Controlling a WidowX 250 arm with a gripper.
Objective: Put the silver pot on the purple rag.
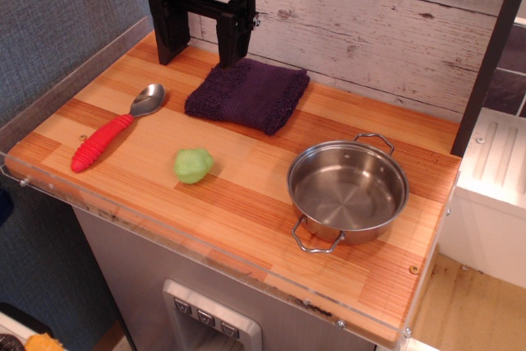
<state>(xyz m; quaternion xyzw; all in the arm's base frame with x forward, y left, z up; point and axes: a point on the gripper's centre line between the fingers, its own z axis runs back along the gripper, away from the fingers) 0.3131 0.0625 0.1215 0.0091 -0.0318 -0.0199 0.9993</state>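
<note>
The silver pot (348, 190) stands upright and empty on the right part of the wooden counter, with one wire handle toward the front and one toward the back. The purple rag (246, 93) lies folded at the back middle of the counter, well apart from the pot. My black gripper (200, 43) hangs at the back left, its two fingers spread wide and empty, just behind and left of the rag.
A spoon with a red handle (113, 128) lies at the left. A small green lumpy object (193, 165) sits between the spoon and the pot. A whitewashed plank wall (370, 22) backs the counter; a clear rim (205, 248) edges its front.
</note>
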